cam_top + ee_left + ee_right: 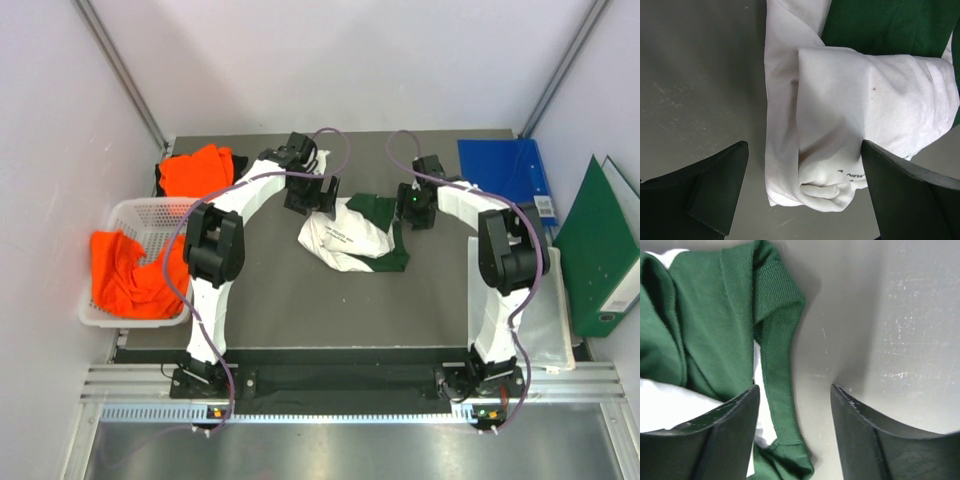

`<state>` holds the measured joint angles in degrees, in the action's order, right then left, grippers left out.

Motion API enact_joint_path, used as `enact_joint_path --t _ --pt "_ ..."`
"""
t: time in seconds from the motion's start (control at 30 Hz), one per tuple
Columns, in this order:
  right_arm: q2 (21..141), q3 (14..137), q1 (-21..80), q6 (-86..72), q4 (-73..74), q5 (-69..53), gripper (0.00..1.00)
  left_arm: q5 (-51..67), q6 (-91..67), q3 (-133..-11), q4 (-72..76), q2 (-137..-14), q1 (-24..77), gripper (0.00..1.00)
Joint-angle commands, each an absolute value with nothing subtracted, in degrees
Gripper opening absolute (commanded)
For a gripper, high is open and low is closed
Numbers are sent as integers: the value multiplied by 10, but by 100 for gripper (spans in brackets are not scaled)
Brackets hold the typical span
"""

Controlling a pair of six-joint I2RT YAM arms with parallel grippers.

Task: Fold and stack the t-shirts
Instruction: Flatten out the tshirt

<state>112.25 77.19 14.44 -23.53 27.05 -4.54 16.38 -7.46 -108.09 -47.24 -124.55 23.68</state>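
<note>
The white-fronted t-shirt with dark green sleeves [350,238] lies crumpled in the middle of the table. My left gripper [305,197] hovers over its left end. In the left wrist view that gripper [804,152] is wide open, and a rolled white fold [840,105] with black print lies below, between the fingers. My right gripper [417,210] is at the shirt's right edge. Seen from the right wrist, it [794,394] is open over a narrow green sleeve hem [777,365], gripping nothing. One orange t-shirt [198,170] lies at the back left. Another orange t-shirt [125,275] fills the basket.
A white mesh basket [150,210] stands at the left edge. A blue folder [505,170] lies at the back right and a green folder [600,250] leans against the right wall. A pale sheet [550,320] lies beside the right arm.
</note>
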Motion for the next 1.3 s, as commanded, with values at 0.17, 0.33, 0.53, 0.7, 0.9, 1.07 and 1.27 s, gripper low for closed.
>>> enact_joint_path --t 0.17,0.33,0.53,0.7,0.9,1.07,1.27 --pt "1233 856 229 -183 445 90 58 161 -69 -1072 -475 -1219 236 99" --pt "1269 892 277 -164 478 134 53 160 -68 -1067 -475 -1216 236 99" --pt "1288 909 294 -160 512 157 0 157 -68 -1065 -475 -1212 236 99" --pt "1213 893 286 -155 499 198 0 151 -65 -1064 -475 -1211 236 99" --pt "1111 938 265 -120 500 275 0 113 -72 -1069 -476 -1209 236 99" --pt "1050 1009 202 -105 515 324 0 -18 -109 -1085 -486 -1188 222 99" --pt "975 1109 107 -69 488 360 0 -68 -199 -1080 -468 -1109 122 99"
